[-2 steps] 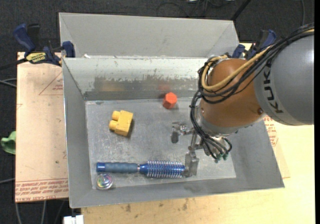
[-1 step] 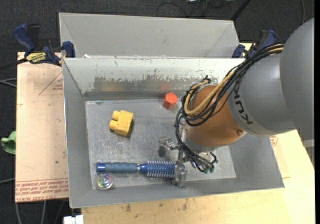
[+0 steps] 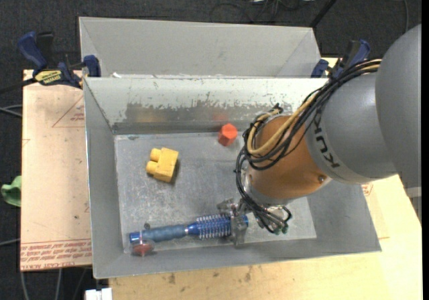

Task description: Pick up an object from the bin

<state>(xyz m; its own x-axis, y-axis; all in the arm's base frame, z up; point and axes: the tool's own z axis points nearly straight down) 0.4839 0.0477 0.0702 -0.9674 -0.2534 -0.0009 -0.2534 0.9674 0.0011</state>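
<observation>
3 loose things lie on the floor of the grey bin. Nearest me, along the front edge, is a long blue brush. Its coiled, bristly head is toward the right and a small red piece sits at its left tip; whether that piece is joined to it I cannot tell. The arm, with its orange cover at the wrist, hangs low over the bristly end. The jaws are down at that end of the brush, though I cannot tell if they are spread or pressed together.

The brush is the thing nearest them, so I judge it the likely pick. A grip so far out on 1 end could let the long handle droop and swing, so a firm squeeze across the narrow stem and a straight lift would serve best.

Further back, well apart, lies a yellow block, and beyond it a small orange cube near the far wall.
</observation>
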